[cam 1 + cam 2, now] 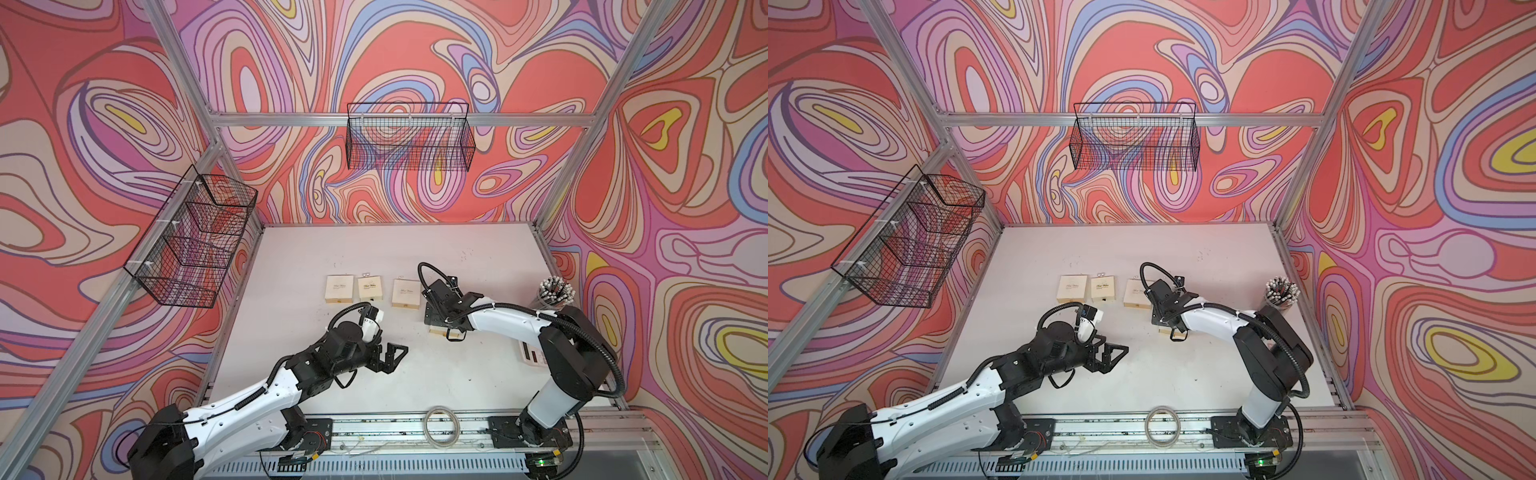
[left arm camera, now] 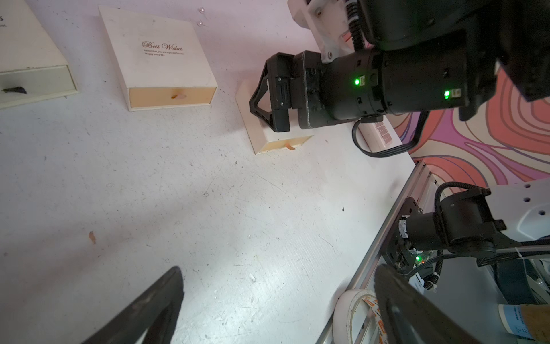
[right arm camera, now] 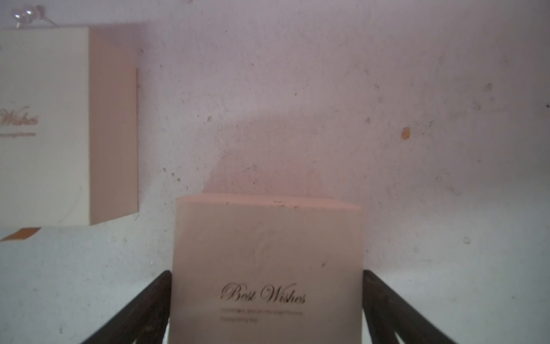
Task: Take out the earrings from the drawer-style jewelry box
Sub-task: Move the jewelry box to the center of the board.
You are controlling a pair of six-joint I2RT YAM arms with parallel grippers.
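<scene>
The right gripper (image 3: 267,272) is spread wide astride the nearest cream box (image 3: 268,238); whether it is pressed cannot be told. The left gripper (image 1: 395,356) is open and empty. The sleeve should be squeezed squarely and the drawer tab (image 2: 289,146) pulled straight. 2 earrings (image 2: 200,23) lie behind another box. "Best Wishes" is printed on the lids.

the cream box (image 3: 266,238) between the right gripper's (image 3: 267,272) jaws runs off-frame, and the earrings (image 3: 26,13) ahead are only blurs.
</scene>
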